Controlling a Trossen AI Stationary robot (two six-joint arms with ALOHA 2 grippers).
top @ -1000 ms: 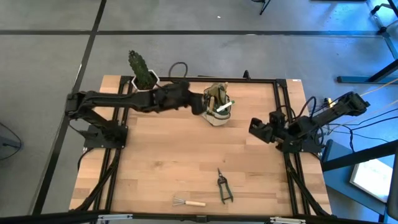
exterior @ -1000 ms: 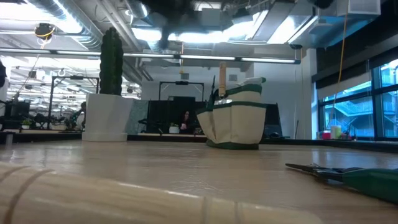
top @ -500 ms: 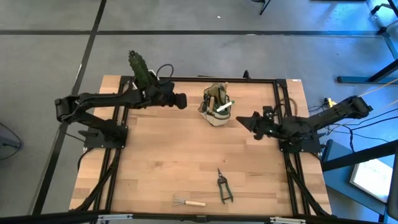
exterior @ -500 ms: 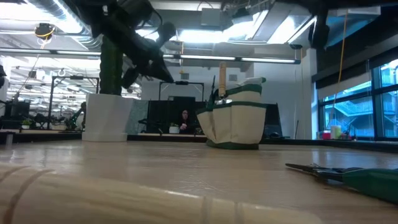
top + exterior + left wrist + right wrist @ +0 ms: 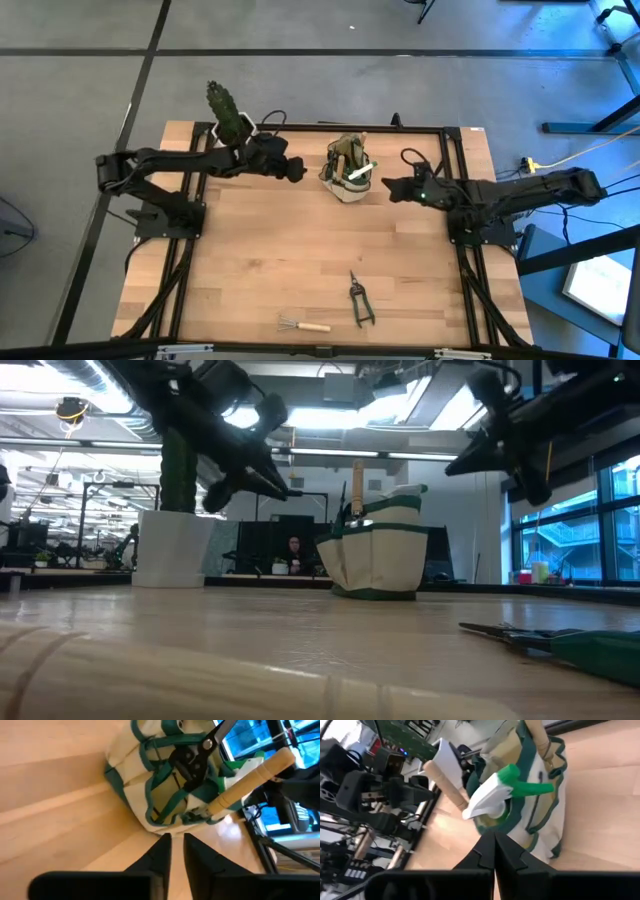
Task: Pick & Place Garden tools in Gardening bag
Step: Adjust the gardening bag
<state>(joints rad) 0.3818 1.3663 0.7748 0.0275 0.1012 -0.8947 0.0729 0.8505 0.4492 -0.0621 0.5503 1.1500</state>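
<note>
The cream gardening bag stands upright on its base at the far middle of the table. A wooden-handled tool, dark snips and a white-and-green spray head stick out of it. My left gripper hovers just left of the bag, slightly open, with nothing between its fingers. My right gripper hovers just right of the bag, shut and pointing at it. Green-handled pruning shears and a little wire rake lie flat near the front edge.
A cactus in a white pot stands at the far left corner, right behind my left arm. Black frame rails run along the table's sides. Bare wood lies between the bag and the two tools at the front.
My left gripper has drawn back from over the bag toward the table's left and sunk lower; it now hangs beside the bag. My right gripper has sunk, moved a little closer to the bag and tipped up to point at it. The bag has stayed put.
</note>
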